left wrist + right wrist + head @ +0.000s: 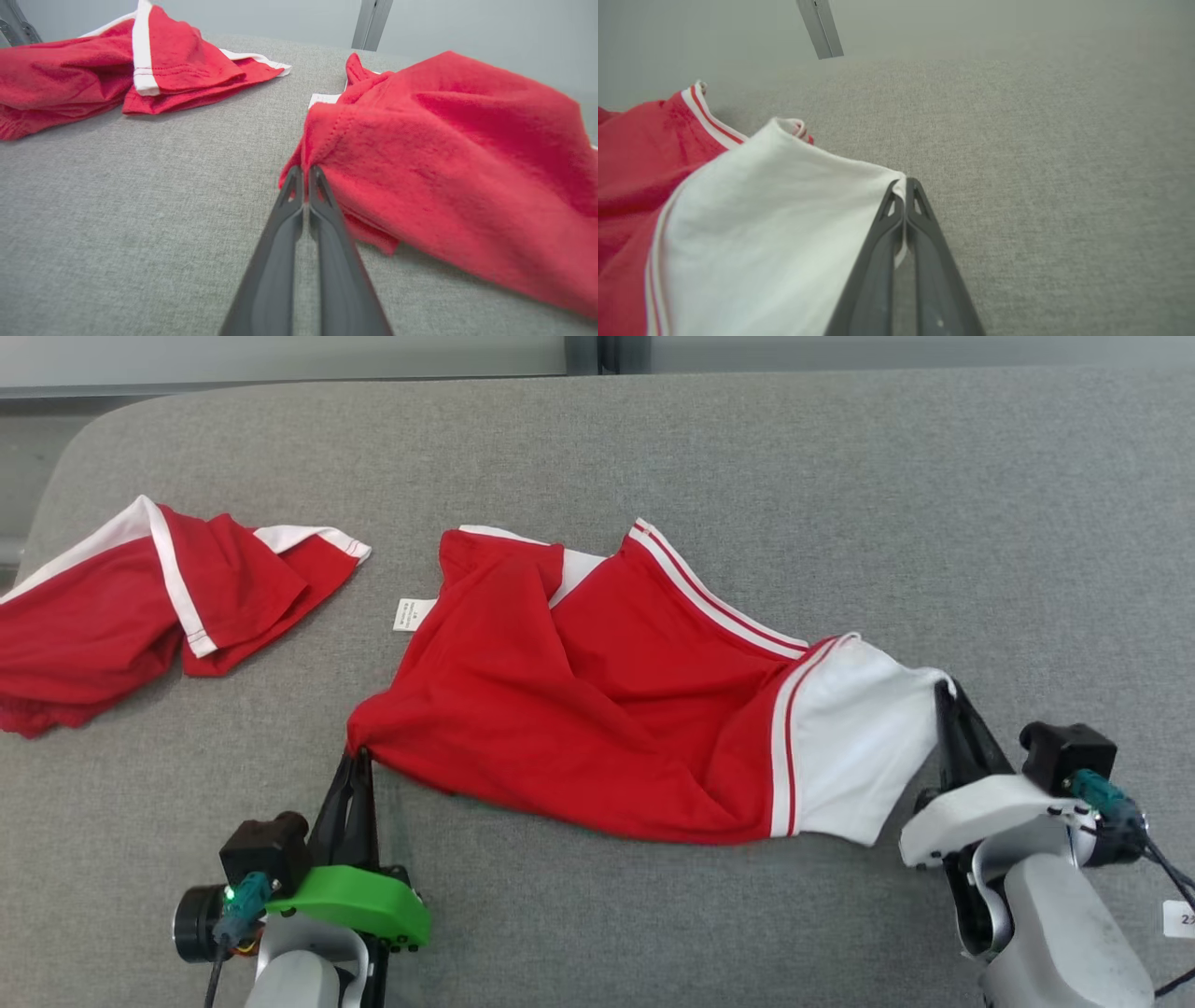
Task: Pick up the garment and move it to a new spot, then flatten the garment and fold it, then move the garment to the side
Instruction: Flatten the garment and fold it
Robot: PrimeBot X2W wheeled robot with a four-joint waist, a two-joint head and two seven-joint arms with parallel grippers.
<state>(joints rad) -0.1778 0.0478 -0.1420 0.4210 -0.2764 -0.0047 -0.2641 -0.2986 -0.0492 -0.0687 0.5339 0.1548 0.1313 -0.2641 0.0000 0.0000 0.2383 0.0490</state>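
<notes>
A red garment (579,709) with a white panel and red-white stripes lies crumpled across the middle of the grey surface, stretched between both arms. My left gripper (358,756) is shut on its red lower-left corner (317,140); the fingers (299,196) meet at the fabric's edge. My right gripper (945,689) is shut on the corner of the white panel (784,219), whose edge is pinched between the dark fingers (903,196). The garment's middle sags in folds, and a small white label (412,613) sticks out at its left.
A second red-and-white garment (140,607) lies bunched at the far left of the grey padded surface (840,504), also seen as a heap (117,70). The surface's rounded back-left edge and a wall lie beyond. Bare grey surface lies behind and right of the held garment.
</notes>
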